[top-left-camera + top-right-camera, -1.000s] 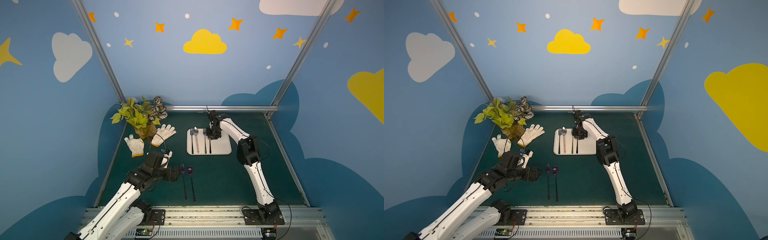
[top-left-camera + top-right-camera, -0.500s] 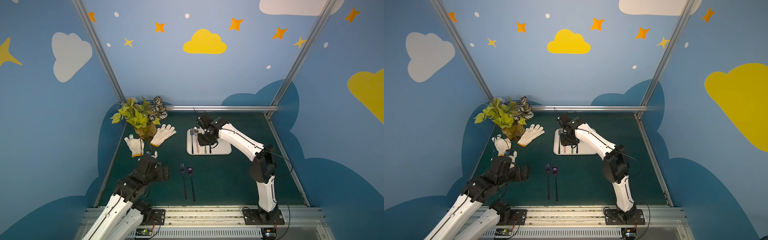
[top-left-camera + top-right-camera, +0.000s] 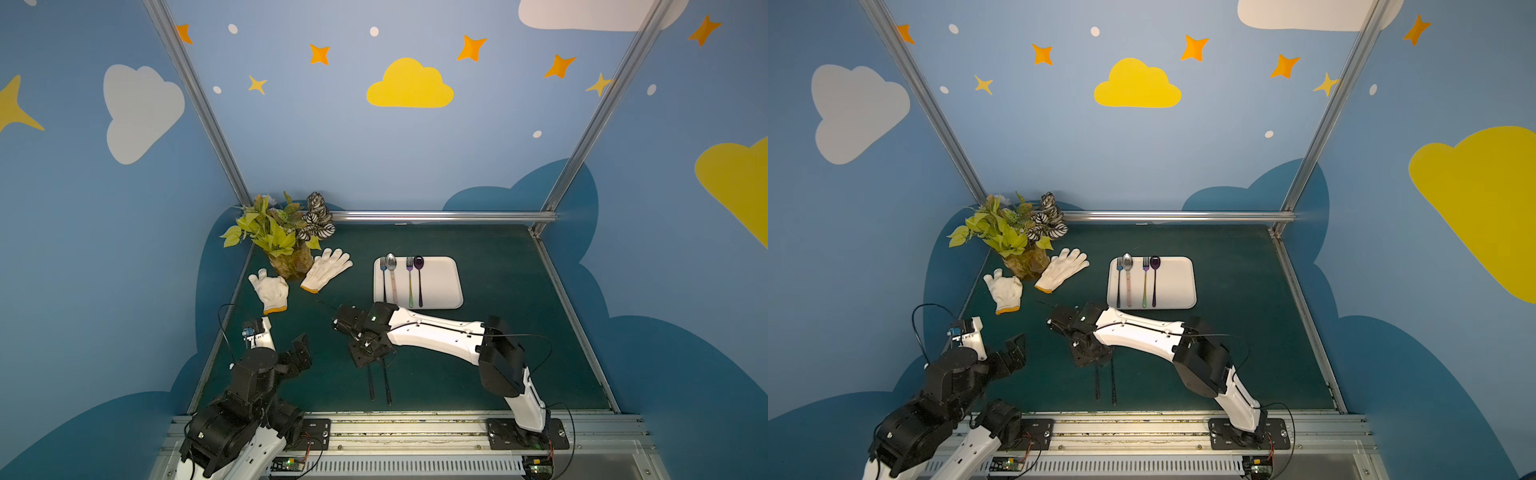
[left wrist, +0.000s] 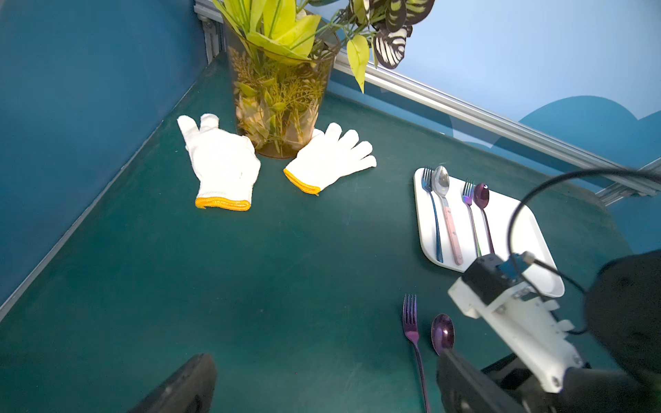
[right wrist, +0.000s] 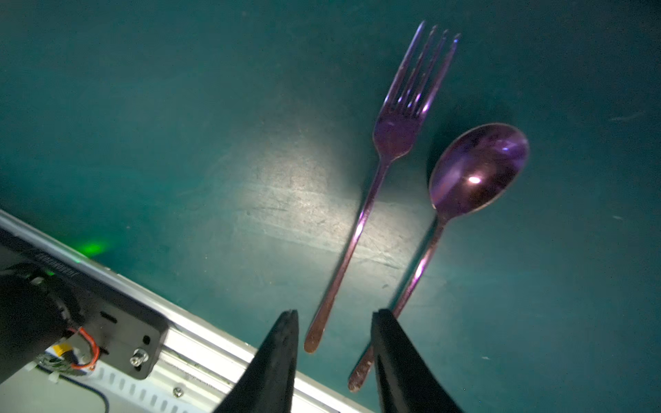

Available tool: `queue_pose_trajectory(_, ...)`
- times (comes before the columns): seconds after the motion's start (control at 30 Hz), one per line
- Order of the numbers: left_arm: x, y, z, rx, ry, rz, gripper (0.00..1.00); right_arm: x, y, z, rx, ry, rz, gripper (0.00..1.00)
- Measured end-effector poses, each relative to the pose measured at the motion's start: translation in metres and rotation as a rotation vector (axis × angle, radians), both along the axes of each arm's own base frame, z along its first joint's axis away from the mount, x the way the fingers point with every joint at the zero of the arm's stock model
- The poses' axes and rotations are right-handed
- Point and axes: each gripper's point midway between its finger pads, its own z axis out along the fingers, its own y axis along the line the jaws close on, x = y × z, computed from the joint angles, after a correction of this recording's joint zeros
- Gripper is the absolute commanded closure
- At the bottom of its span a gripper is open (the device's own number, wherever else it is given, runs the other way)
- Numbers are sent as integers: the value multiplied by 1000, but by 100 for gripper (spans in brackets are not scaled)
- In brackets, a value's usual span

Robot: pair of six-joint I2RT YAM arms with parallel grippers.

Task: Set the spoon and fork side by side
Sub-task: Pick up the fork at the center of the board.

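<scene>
Evidently the purple fork [image 5: 368,200] and purple spoon [image 5: 475,168] lie parallel and just apart on the green mat [image 5: 179,107], probably to match the cutlery pairs [image 3: 401,278] on the white tray [image 3: 440,286]; the right gripper [image 5: 334,314] hangs over their handle ends, its fingers [image 5: 282,357] partly open and empty; the fork's tip sits between them, and the spoon's handle passes behind one; the left gripper [image 4: 325,357] gapes wide, holding nothing.

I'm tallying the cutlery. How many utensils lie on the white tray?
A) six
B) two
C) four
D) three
C: the white tray carries a blue fork, a pink-handled spoon, a rainbow fork and a purple spoon.
</scene>
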Motion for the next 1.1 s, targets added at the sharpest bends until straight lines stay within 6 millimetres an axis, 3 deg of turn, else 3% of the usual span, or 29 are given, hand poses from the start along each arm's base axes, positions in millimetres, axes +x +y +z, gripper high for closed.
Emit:
queue_pose_trajectory(0.13,0,0,0,1,-1,1,0,8,2,-28,-32,15,-39,65)
queue_pose_trajectory(0.27,-1,0,1,-1,-6,-1,0,15,-2,-43,-60,24,-70,67)
queue_pose_trajectory(0.63,-1,0,2,-5,-14,-3,0,27,6,-51,-43,39,-90,75)
queue_pose_trajectory(0.87,-1,0,1,-4,-12,-5,0,32,6,-51,-36,42,-100,99)
queue_pose_trajectory(1.1,-1,0,1,-4,-11,-5,0,35,10,-50,-16,42,-112,100)
